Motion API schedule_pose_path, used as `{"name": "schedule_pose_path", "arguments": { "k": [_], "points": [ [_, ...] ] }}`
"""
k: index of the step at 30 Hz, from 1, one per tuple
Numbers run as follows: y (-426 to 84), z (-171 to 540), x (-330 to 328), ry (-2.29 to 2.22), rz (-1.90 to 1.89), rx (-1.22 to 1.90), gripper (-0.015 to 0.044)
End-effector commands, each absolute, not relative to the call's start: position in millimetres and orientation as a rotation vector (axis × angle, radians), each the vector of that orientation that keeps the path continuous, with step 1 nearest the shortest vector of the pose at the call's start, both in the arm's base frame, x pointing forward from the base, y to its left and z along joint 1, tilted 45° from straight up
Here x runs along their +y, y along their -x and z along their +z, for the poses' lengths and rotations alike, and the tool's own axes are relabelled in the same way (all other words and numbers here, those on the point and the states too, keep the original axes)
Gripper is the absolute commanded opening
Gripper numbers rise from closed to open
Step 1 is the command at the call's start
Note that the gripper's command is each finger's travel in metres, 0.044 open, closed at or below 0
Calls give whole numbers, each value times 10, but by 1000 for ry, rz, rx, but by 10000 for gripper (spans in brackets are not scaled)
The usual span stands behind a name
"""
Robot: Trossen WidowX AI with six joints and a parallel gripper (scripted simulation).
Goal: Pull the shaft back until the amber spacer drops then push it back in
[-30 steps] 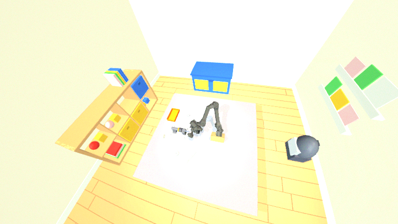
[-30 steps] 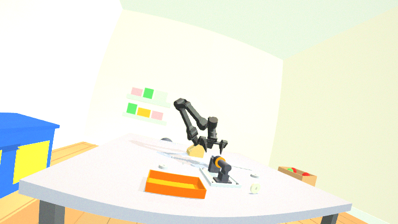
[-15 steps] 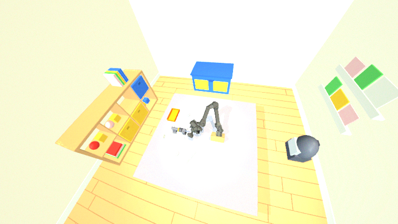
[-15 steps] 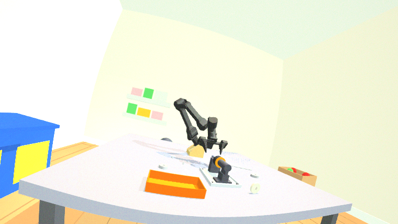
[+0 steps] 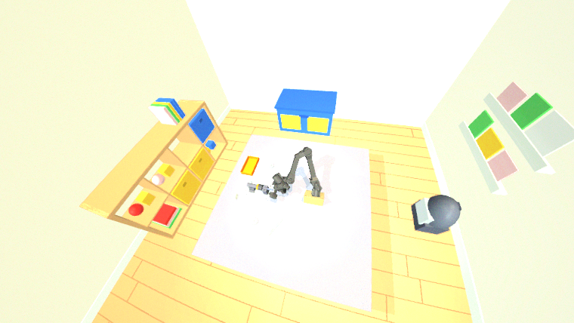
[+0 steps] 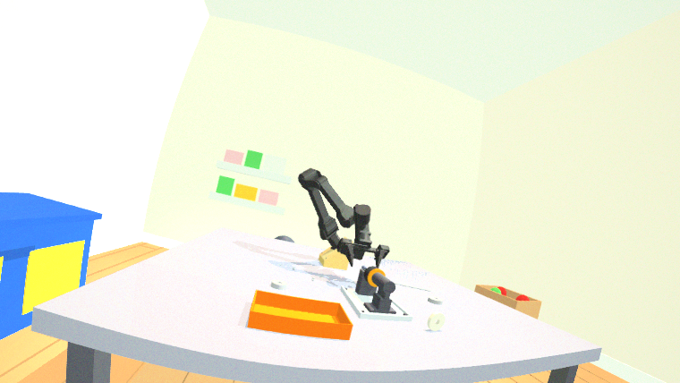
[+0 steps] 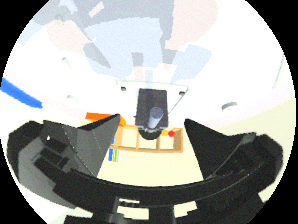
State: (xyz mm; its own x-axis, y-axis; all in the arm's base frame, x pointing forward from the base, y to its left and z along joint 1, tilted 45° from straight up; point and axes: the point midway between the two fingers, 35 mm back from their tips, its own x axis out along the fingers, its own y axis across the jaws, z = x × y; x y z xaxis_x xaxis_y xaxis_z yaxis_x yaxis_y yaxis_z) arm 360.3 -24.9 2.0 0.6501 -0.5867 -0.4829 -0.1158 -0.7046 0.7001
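Observation:
My open, empty gripper (image 6: 365, 265) (image 7: 152, 118) hangs just behind and above the dark block (image 6: 365, 281) (image 7: 151, 102) nearest the arm. A blue-grey shaft end (image 7: 156, 116) sticks out toward me, lined up between my fingertips and clear of both. The amber spacer (image 6: 376, 276) (image 5: 257, 186) is still around the shaft line, beside that block. A thick dark cylindrical part (image 6: 386, 284) runs from it to a second dark block (image 6: 381, 302). All stand on a white base plate (image 6: 397, 318). The amber spacer is hidden in the wrist view.
An orange tray (image 5: 244, 164) (image 6: 300, 327) (image 7: 100, 116) stands beside the base plate. Pale rings lie on the table around it: one (image 6: 278, 285) on the tray's side, another (image 6: 435, 300) on the opposite side, and one (image 6: 436, 321) stands on edge. A thin rod lies behind the fixture.

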Motion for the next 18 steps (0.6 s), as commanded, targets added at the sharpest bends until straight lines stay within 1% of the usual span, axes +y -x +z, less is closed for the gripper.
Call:
{"name": "schedule_pose_path", "arguments": {
  "k": [1,18],
  "points": [
    [-3652,-17,-291,-2226,-954,-539,440],
    [-3705,-59,-352,-2225,-952,-539,440]
  ]
}}
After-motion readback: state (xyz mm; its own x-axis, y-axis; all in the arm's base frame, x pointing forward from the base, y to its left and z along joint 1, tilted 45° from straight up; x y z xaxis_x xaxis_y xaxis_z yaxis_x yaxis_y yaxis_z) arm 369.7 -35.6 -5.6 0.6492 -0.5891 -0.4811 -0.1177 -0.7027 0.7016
